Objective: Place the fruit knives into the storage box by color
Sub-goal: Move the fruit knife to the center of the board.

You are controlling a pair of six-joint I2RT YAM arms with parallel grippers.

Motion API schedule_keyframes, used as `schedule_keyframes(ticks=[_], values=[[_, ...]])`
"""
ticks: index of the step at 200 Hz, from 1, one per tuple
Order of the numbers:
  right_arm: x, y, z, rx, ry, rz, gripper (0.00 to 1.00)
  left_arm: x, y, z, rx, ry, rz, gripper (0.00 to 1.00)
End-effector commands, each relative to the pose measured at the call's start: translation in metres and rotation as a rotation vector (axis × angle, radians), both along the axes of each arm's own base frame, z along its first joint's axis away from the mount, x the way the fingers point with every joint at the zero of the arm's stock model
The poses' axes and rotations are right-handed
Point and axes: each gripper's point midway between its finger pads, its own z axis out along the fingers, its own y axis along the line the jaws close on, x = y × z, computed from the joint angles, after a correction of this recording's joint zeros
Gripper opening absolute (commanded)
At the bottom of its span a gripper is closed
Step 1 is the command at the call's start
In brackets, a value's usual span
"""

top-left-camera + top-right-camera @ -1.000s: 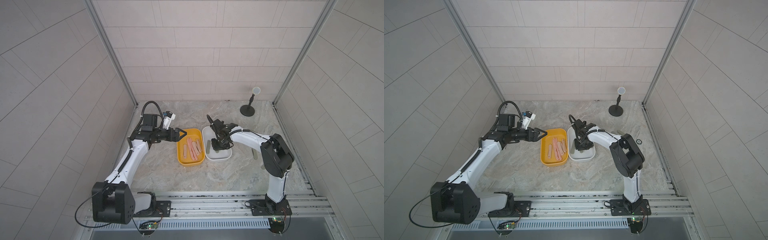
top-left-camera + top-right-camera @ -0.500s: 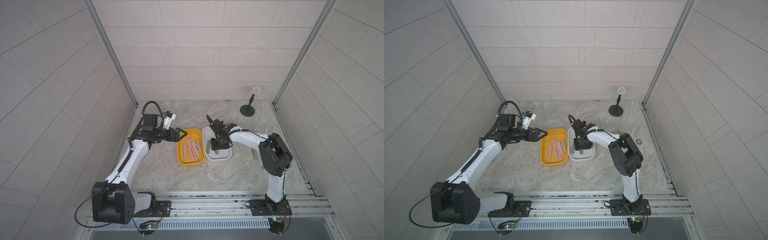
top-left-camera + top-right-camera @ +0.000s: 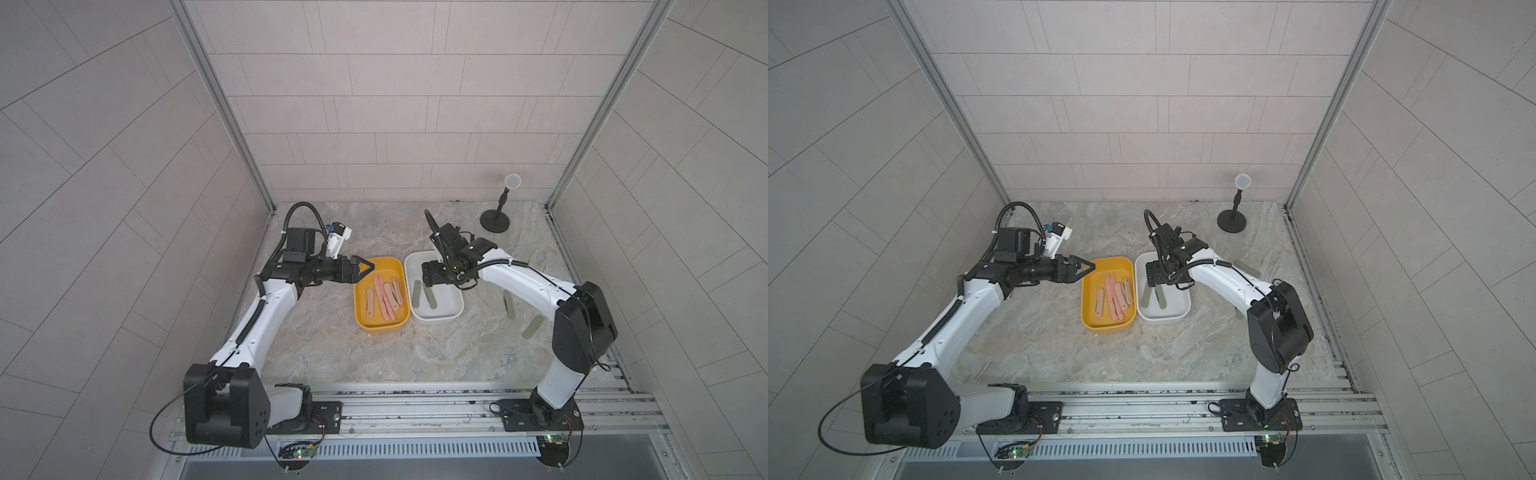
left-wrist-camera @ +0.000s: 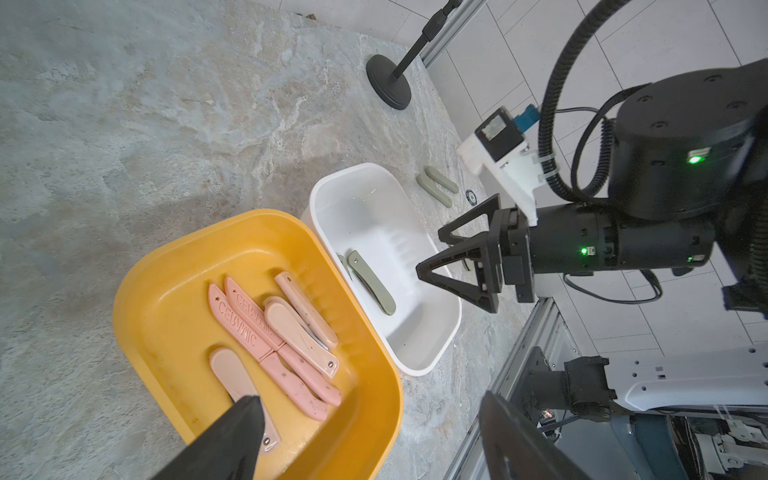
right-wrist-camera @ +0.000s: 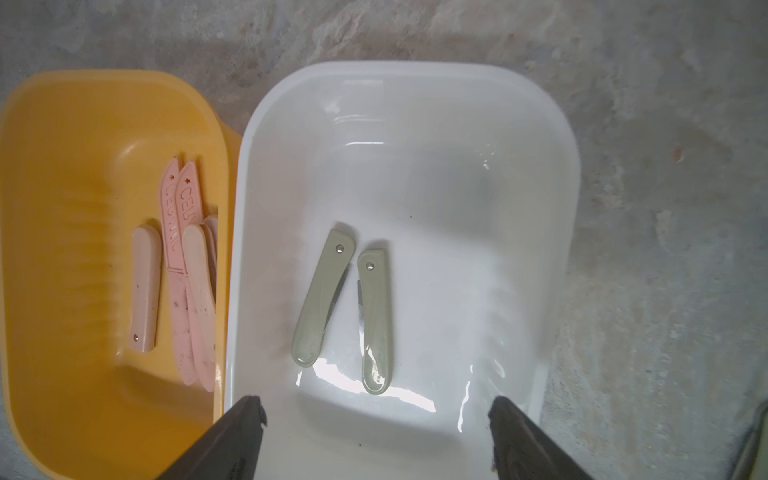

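The left gripper point(image 3: 365, 267) hovers spread wide and empty at the rim of the glossy yellow box point(image 3: 376, 328), where flat, round-ended pink knives point(image 3: 384, 297) lie piled. Beside it, the right gripper point(image 5: 374, 407) has just sprung open over the smooth white box point(image 3: 436, 318), holding nothing, and two slim grey-green knives point(image 5: 324, 297) now lie on its floor. That sorts one more; to the right, loose knives point(image 3: 533, 327) still wait on the veined stone table point(image 3: 332, 353).

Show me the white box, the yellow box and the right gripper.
white box point(image 5: 415, 108), right wrist view, bare inner wall
yellow box point(image 4: 166, 291), left wrist view, bare inner wall
right gripper point(image 4: 429, 251), left wrist view, midway between fingertips
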Motion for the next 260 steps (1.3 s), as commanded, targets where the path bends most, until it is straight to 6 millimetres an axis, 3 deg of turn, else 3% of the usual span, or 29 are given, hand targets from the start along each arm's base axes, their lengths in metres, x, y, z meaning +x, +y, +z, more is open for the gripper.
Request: schedule_keyframes(ticks=[1, 81, 155, 198, 260], values=[[-0.006, -0.036, 0.005, -0.073, -0.012, -0.062, 0.89, 0.000, -0.003, 0.022, -0.020, -0.054, -0.015, 0.88], [-0.024, -0.126, 0.005, -0.103, -0.016, -0.250, 0.89, -0.003, -0.028, 0.023, -0.017, -0.046, -0.088, 0.88], [-0.054, -0.200, -0.028, -0.179, 0.064, -0.426, 0.88, -0.013, -0.060, 0.004, 0.008, -0.011, -0.187, 0.88], [-0.061, -0.218, -0.060, -0.176, 0.148, -0.462, 0.86, -0.017, -0.063, -0.002, 0.015, -0.006, -0.199, 0.88], [-0.061, -0.214, -0.100, -0.138, 0.248, -0.454, 0.82, -0.020, -0.062, -0.006, 0.025, -0.014, -0.202, 0.88]])
